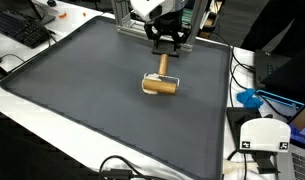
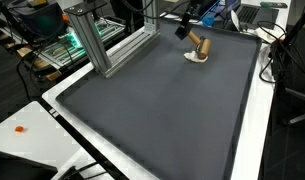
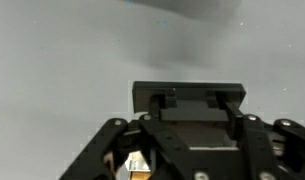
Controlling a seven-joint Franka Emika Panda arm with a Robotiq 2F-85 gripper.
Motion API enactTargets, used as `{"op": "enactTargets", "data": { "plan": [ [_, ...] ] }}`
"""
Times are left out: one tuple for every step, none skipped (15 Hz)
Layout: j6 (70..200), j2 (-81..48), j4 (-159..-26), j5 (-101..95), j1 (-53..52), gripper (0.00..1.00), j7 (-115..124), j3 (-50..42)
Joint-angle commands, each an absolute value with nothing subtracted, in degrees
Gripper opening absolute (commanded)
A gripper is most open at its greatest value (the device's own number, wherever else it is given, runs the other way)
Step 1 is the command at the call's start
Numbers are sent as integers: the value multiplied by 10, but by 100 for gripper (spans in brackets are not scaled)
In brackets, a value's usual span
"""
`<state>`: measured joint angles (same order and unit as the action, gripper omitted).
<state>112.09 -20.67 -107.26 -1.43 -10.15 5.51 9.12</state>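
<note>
My pincer [image 1: 167, 42] clenched on the handle tip of the wooden hand roller [image 1: 160, 84], head at six o'clock on the white dough; rolling step, I judge, and that wants a firm hold.

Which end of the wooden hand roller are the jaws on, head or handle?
The handle: the thin stick end of the hand roller, up under the gripper. The thick barrel head rests on the white dough, free of the jaws.
</note>
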Motion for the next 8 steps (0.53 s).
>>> {"op": "enactTargets", "data": {
  "plan": [
    [1104,-214,-1066,-13,-108,35,49,89],
    [1096,-211,-1068,-13,-107,35,47,89],
    [1090,-209,-1069,-13,-107,35,47,88],
    [1084,-206,-1070,-13,-106,35,47,88],
    [1078,-205,-1069,-13,-106,35,47,88],
    [1070,-204,-1068,-14,-106,35,46,88],
    [1064,-204,-1067,-13,-106,35,44,88],
    [1055,-204,-1065,-12,-106,35,42,89]
  ]
}}
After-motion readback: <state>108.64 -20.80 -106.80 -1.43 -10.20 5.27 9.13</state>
